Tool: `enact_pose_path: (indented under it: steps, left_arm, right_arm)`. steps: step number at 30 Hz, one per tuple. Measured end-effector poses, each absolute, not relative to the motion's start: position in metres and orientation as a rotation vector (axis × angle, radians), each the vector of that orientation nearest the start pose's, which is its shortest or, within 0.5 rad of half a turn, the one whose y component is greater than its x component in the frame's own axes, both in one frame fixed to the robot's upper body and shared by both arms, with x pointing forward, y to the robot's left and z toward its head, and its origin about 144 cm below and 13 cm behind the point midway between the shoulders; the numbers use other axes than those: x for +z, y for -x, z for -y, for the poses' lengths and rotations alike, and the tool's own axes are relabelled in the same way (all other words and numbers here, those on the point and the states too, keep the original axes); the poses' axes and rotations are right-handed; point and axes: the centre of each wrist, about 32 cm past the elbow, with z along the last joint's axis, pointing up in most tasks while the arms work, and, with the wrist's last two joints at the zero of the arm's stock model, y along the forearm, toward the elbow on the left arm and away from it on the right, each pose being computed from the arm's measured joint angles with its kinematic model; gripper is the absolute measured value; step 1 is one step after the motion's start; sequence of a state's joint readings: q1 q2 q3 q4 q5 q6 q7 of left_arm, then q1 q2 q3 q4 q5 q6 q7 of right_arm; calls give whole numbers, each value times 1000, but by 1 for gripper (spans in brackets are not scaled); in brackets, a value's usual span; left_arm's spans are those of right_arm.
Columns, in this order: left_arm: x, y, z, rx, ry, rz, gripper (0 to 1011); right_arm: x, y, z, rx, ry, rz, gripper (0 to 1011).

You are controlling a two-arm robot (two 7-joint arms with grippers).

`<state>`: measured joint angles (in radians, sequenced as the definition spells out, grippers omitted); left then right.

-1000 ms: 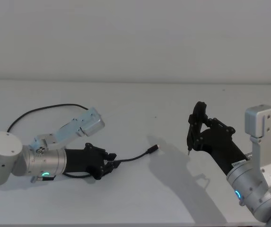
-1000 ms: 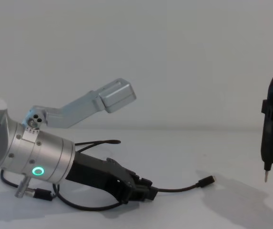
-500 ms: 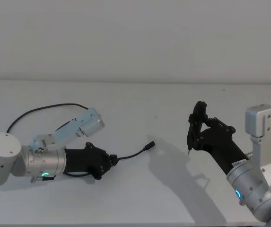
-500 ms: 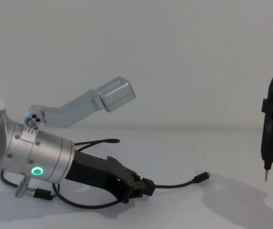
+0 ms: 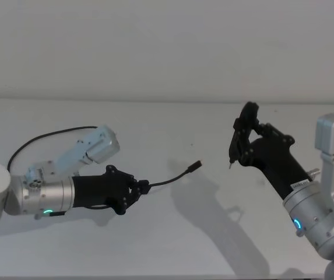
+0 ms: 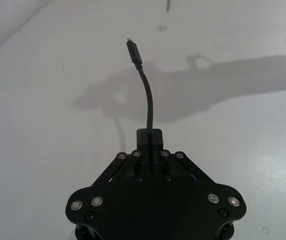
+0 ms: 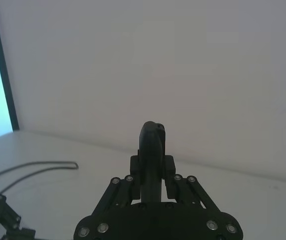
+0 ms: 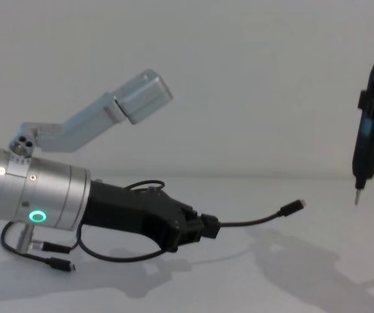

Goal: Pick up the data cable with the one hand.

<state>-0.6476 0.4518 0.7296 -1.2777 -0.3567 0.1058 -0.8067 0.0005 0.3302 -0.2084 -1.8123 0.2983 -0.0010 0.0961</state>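
- Both arms are at work: the left gripper point(image 5: 141, 188) is clamped tight on the data cable point(image 5: 172, 178) a short way behind its plug, holding that end above the counter point(image 5: 172, 251), left of centre.
- Light and limp, I judge. The free stub barely droops, so a hold near the plug gives control of the tip, while the long tail will trail and drag.
- Chest view shows slack sagging in a loop beneath the arm. Head view shows the tail arcing across the counter behind it.
- Right gripper point(image 5: 245, 135), raised at right, is closed around a slim pointed tool point(image 5: 233, 153).
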Motion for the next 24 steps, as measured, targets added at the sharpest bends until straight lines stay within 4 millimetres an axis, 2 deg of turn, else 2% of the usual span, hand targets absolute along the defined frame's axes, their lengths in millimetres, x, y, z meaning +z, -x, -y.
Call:
enact_pose_path:
  steps: [8,24]
  left_arm:
    - [1235,-580,-215,292,-316,162,41]
    - [1240,-577,-218,275,-283,190,40]
  right_arm:
    - [1222,-449,235,-1170,-187,148,275]
    - [1230,-454,231,-1130,-268,112,274]
